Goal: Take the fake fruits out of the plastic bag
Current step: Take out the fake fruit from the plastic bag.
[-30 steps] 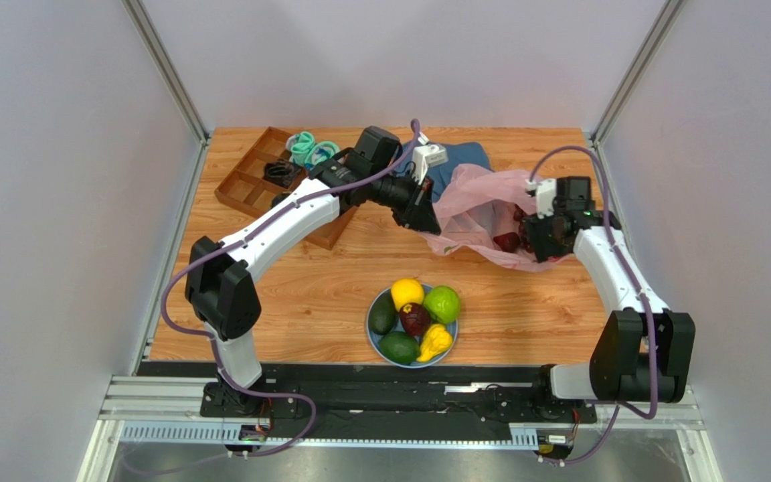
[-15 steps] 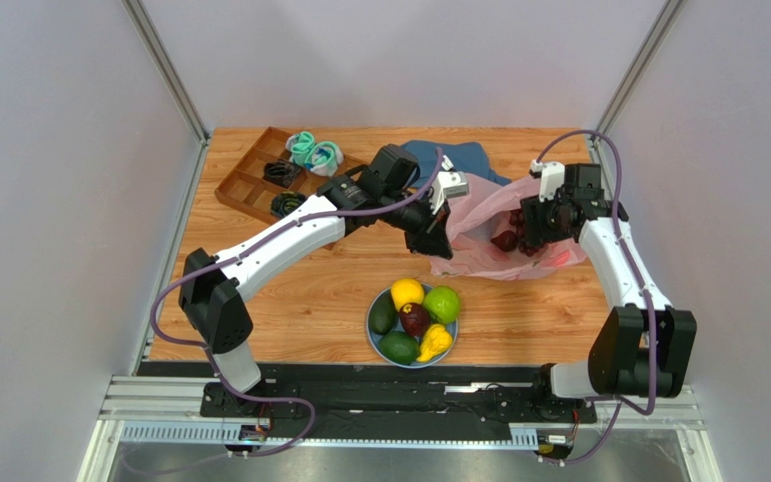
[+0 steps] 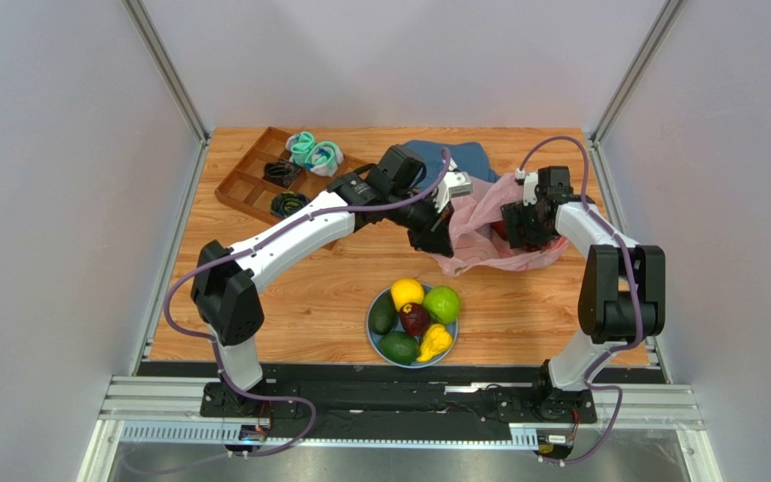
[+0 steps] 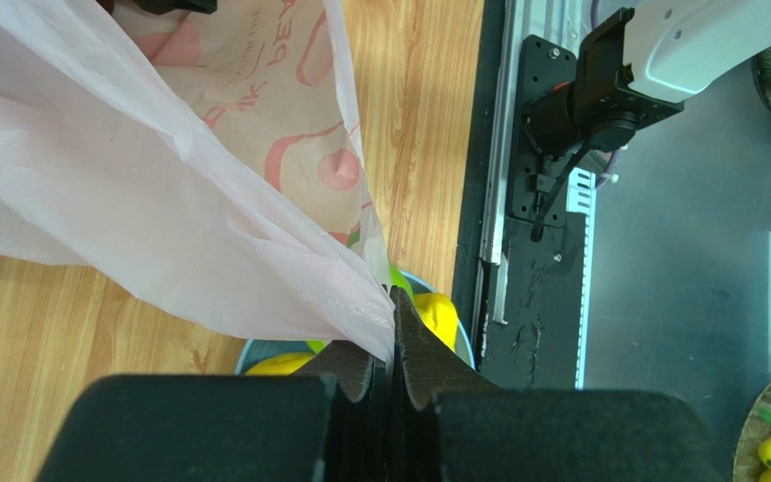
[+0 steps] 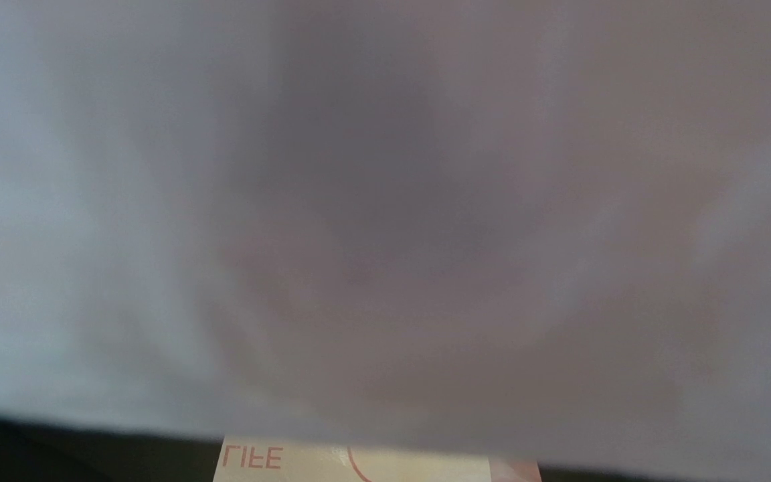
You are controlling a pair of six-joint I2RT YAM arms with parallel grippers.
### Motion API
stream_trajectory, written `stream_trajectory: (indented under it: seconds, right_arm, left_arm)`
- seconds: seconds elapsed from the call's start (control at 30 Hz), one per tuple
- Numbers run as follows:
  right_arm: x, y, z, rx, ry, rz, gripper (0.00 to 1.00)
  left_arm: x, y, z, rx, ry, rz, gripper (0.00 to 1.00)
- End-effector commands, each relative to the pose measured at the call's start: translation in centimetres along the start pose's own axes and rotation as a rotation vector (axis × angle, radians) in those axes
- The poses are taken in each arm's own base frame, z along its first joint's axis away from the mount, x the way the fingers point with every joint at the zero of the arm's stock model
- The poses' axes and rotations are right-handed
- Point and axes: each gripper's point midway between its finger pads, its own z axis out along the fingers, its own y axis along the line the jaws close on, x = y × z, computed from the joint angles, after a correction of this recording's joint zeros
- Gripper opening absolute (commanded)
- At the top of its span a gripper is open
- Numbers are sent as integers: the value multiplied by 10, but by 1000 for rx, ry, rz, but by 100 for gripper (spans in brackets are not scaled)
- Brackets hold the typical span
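The pink plastic bag [image 3: 480,236] lies bunched at the back right of the table. My left gripper [image 3: 438,237] is shut on a fold of its near-left edge; in the left wrist view the fingers [image 4: 430,351] pinch the bag film [image 4: 158,201]. My right gripper [image 3: 520,216] is pushed into the bag from the right, its fingers hidden. The right wrist view shows mostly blurred bag film [image 5: 379,201]. A grey-blue plate [image 3: 371,306] holds a yellow citrus [image 3: 407,293], lime-green apple [image 3: 442,303], dark red fruit [image 3: 415,318], two avocados [image 3: 383,314] and a yellow pear [image 3: 434,342]. The grape bunch is hidden.
A wooden compartment tray [image 3: 244,186] stands at the back left with teal socks [image 3: 314,151] and black items. A dark blue cloth [image 3: 450,158] lies behind the bag. The plate stands just near of the left gripper.
My right gripper has moved left and deeper into the bag. My left gripper has shifted right and nearer with the bag edge. The bag has bunched up, and the dark fruit seen inside is partly covered.
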Motion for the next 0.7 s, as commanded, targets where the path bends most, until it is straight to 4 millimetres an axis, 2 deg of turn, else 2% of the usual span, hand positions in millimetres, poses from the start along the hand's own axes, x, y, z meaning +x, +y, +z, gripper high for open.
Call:
stream_trajectory:
  seconds: [0.0, 0.07, 0.1, 0.13, 0.2, 0.23, 0.27, 0.33, 0.37, 0.47, 0.63, 0.67]
  right_arm:
    - [-19, -10, -9, 56, -81, 31, 99]
    - [-29, -5, -24, 39, -121, 39, 100]
    - [-38, 2, -44, 9, -168, 38, 100]
    - [-44, 19, -54, -23, -195, -5, 100]
    - [-46, 35, -80, -48, -246, -105, 100]
    - [-47, 56, -89, -90, -270, -173, 100]
    - [-37, 66, -89, -115, -261, -211, 100]
    - [-36, 88, -100, -166, -319, -282, 98]
    - [-29, 94, -96, -185, -315, -293, 93]
    - [-31, 104, -89, -207, -324, -299, 83]
    - [-50, 91, -70, -123, -325, -338, 80]
    - [-50, 91, -60, -120, -301, -368, 80]
  left_arm:
    - [-16, -3, -7, -4, -29, 57, 0]
    - [-16, -3, -7, -7, -29, 61, 0]
    - [-16, -3, -8, -10, -29, 62, 0]
    - [-16, -2, -8, -11, -28, 64, 0]
    - [-16, -1, -8, -17, -27, 67, 0]
    - [-15, 0, -7, -17, -25, 63, 0]
    - [-16, -2, -7, -13, -29, 67, 0]
    - [-17, -1, -7, -13, -33, 57, 0]
    - [-17, -1, -6, -11, -32, 56, 0]
    - [-18, -1, -6, -7, -33, 56, 0]
    - [-15, -1, -8, -16, -28, 59, 0]
    - [-15, -1, -8, -20, -27, 61, 0]
